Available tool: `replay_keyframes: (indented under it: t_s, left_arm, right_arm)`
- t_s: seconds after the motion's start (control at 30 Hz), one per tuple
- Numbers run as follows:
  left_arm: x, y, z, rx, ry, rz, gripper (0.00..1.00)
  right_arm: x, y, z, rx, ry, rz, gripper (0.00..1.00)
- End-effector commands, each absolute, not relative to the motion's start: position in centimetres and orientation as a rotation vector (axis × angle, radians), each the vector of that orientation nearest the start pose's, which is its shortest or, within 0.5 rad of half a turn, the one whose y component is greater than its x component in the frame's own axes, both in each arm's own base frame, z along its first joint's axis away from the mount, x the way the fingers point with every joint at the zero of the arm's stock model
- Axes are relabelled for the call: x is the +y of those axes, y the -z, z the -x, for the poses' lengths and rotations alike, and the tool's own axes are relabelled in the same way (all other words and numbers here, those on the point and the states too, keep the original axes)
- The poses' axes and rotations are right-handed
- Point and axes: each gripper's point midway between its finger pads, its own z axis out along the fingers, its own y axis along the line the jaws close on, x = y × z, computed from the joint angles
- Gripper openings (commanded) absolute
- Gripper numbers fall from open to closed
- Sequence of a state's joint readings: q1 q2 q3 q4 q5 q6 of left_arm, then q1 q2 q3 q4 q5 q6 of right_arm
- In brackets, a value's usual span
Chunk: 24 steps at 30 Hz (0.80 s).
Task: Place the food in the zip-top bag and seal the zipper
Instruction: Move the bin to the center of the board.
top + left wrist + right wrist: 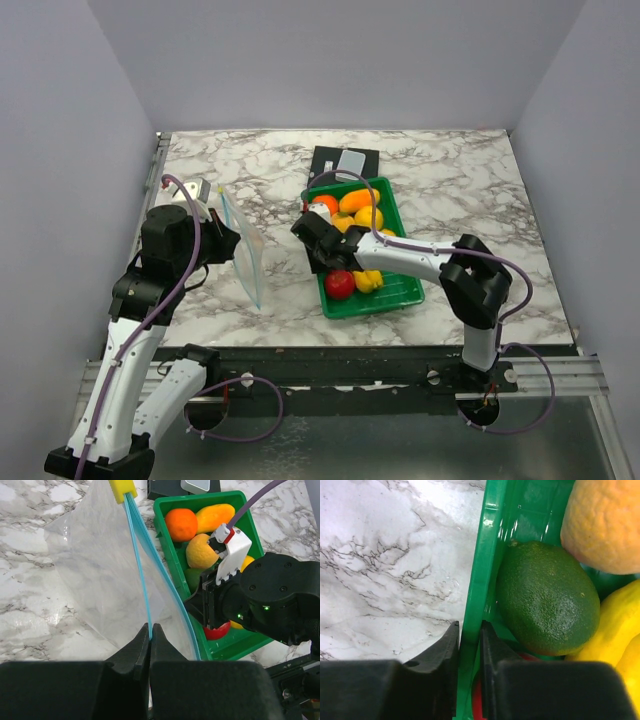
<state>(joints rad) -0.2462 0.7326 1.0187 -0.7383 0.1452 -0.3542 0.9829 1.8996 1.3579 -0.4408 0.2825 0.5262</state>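
Observation:
The clear zip-top bag [246,258] hangs from my left gripper above the marble table, left of the green tray [398,292]. My left gripper [150,629] is shut on one side of its light-blue zipper [140,565]; the other strip bows toward the tray, so the mouth is open. A yellow slider [122,489] sits at the far end. My right gripper [470,630] is shut on the tray's left wall [482,570]. The food lies in the tray: green fruit [546,605], orange [181,524], red one [340,284], banana bunch [368,280]. The bag looks empty.
A black flat block [345,160] with a small grey slab on it lies behind the tray. Grey walls close in the table on the left, back and right. The table's near edge runs along a metal rail [330,372] by the arm bases.

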Motion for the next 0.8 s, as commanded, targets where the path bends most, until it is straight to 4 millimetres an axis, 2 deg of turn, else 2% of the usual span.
replay_keyframes:
  t_s: [0.0,0.2,0.53,0.77]
  left_arm:
    - [-10.1,-27.6,-22.3,2.051,0.540,-0.009,0.00]
    - [-10.1,-27.4,-22.3,2.052,0.538,-0.006,0.00]
    - [-10.1,-27.4,-22.3,2.054,0.542,-0.007,0.00]
    - [-10.2,-27.4,-22.5,2.057,0.545,-0.008,0.00]
  right_arm:
    - [34.8,-5.9,-27.6,2.462,-0.179,0.421,0.13]
    - [33.2,-6.4,-27.2,2.450,-0.156,0.377,0.01]
    - [29.3,-7.9,-25.6,2.428,-0.122,0.309,0.01]
    - [27.4,-9.0,-24.6,2.414,-0.128,0.288,0.01]
